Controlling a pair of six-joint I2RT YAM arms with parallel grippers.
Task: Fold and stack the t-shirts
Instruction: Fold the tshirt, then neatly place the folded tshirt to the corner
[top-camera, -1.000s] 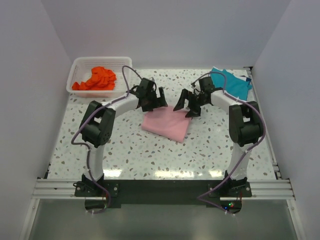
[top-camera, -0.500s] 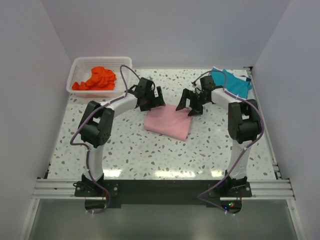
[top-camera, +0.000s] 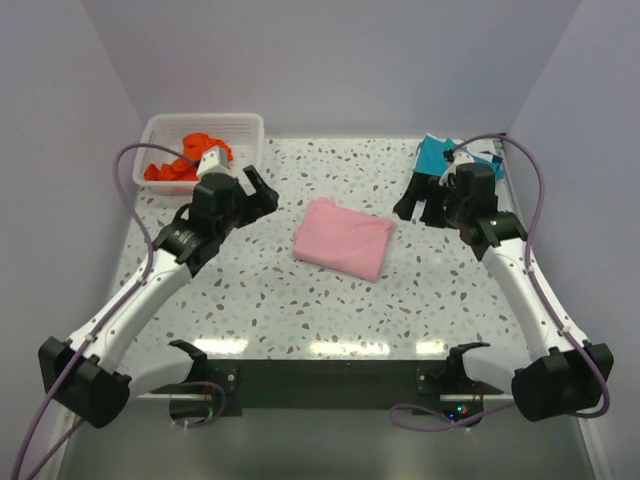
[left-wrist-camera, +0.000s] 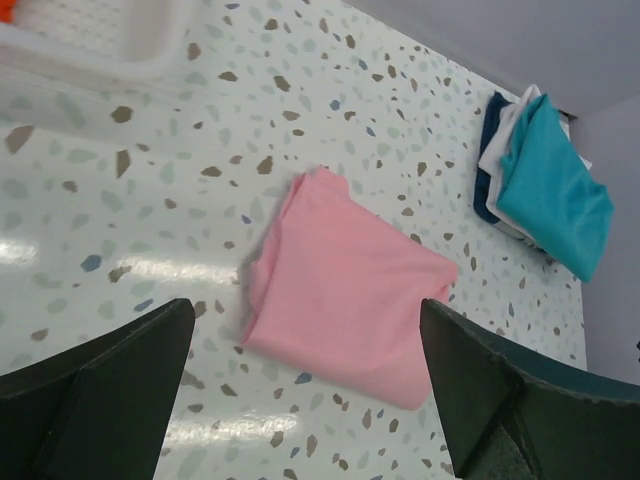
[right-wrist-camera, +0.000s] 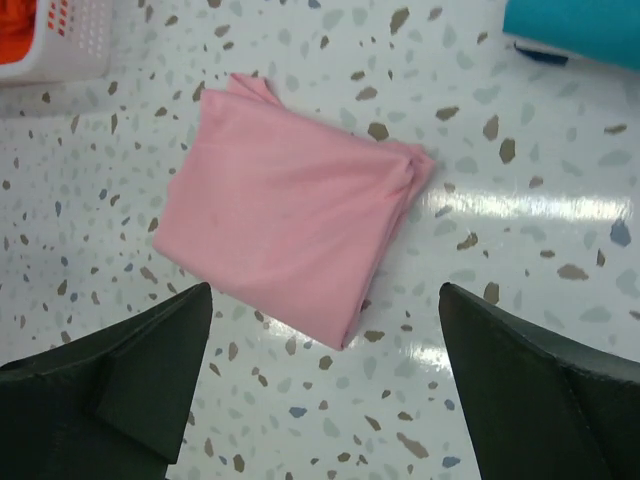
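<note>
A light pink t-shirt (top-camera: 343, 237) (left-wrist-camera: 345, 295) (right-wrist-camera: 290, 210) lies folded in a rough square at the middle of the table, touched by neither gripper. The teal t-shirt (top-camera: 437, 155) (left-wrist-camera: 555, 190) (right-wrist-camera: 575, 30) lies folded at the far right, partly hidden behind the right arm. An orange-red t-shirt (top-camera: 195, 148) is crumpled inside the white basket (top-camera: 205, 120). My left gripper (top-camera: 252, 190) (left-wrist-camera: 305, 305) hovers open, left of the pink shirt. My right gripper (top-camera: 420, 208) (right-wrist-camera: 325, 290) hovers open to its right, in front of the teal one. Both are empty.
The basket (left-wrist-camera: 100, 50) (right-wrist-camera: 70, 40) stands in the far left corner. Dark blue and white cloth (left-wrist-camera: 490, 150) shows under the teal shirt. Grey walls close in the speckled table (top-camera: 300, 310) on three sides.
Both grippers have drawn back and up from the pink shirt, the left one leftward, the right one rightward. The pink shirt stays folded on the table.
</note>
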